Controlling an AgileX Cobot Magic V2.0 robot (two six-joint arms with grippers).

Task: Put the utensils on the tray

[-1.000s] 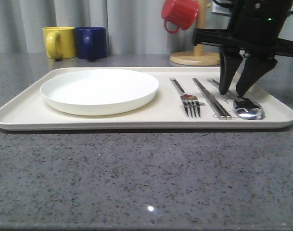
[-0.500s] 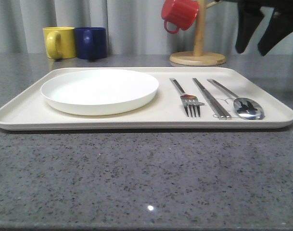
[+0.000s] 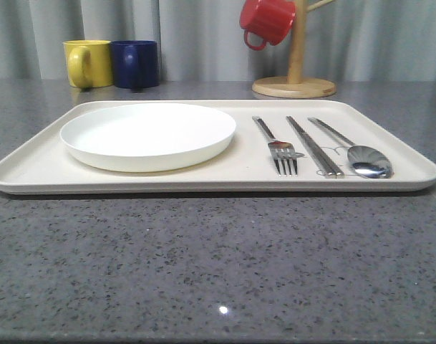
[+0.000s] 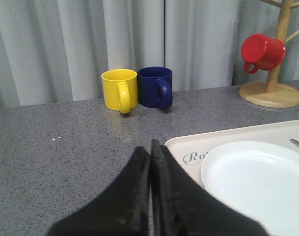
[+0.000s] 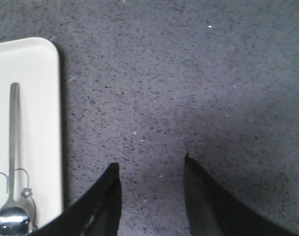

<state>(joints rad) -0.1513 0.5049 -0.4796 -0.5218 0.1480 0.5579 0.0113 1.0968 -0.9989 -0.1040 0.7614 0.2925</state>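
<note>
The tray [image 3: 225, 179] lies across the middle of the counter [image 3: 218, 272] with everything already on it: the white plate [image 3: 147, 135] on its left half, and on the right half the fork [image 3: 276, 145], the chopsticks [image 3: 314, 146] and the spoon [image 3: 355, 151], side by side, close but apart, each with its long axis running near to far. The spoon is rightmost, its bowl at the near end just inside the tray's right rim. From this layout the placing looks finished, so no further pick seems called for. The right claw [image 5: 151, 196], fingers spread and empty, hangs over bare counter just right of the tray's right edge, making it the arm nearer the spoon [image 5: 13, 196]. The left claw [image 4: 150, 191], fingers pressed together with nothing between them, sits off the tray's left end near the plate [image 4: 257, 182]. Beyond the tray stand a yellow mug [image 3: 87, 63] and a blue mug [image 3: 135, 63] at far left, and a wooden stand [image 3: 295, 80] carrying a red mug [image 3: 268, 20] at far right; none blocks anything.
</note>
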